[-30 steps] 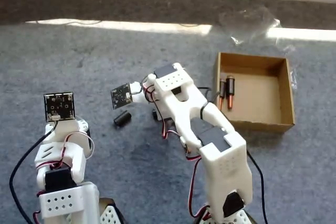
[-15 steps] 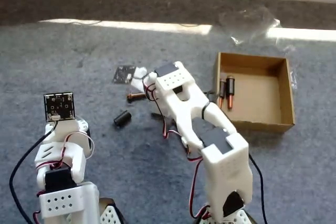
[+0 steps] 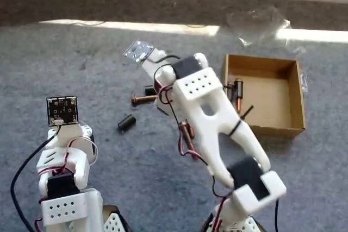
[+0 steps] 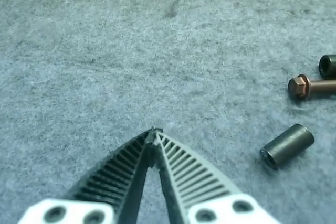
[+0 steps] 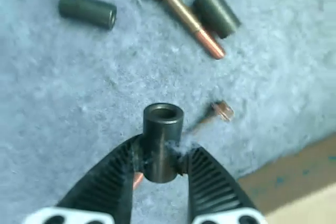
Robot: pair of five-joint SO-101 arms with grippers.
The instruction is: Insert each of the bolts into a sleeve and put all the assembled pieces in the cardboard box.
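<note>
My right gripper (image 5: pixel 160 157) was clamped on a dark sleeve (image 5: pixel 163 124), held upright over the carpet (image 5: pixel 63 77). My left gripper (image 4: pixel 154 135) sat pinched together with nothing in it, near a loose bolt (image 4: pixel 310 86) and a loose sleeve (image 4: pixel 287 145). An assembled piece (image 3: pixel 238 88) lay in the cardboard box (image 3: pixel 272 104).

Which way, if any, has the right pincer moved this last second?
Yes: the right pincer, shut on a sleeve, went up; in the high view its wrist, once level with the box's middle, now matches its far wall.
</note>
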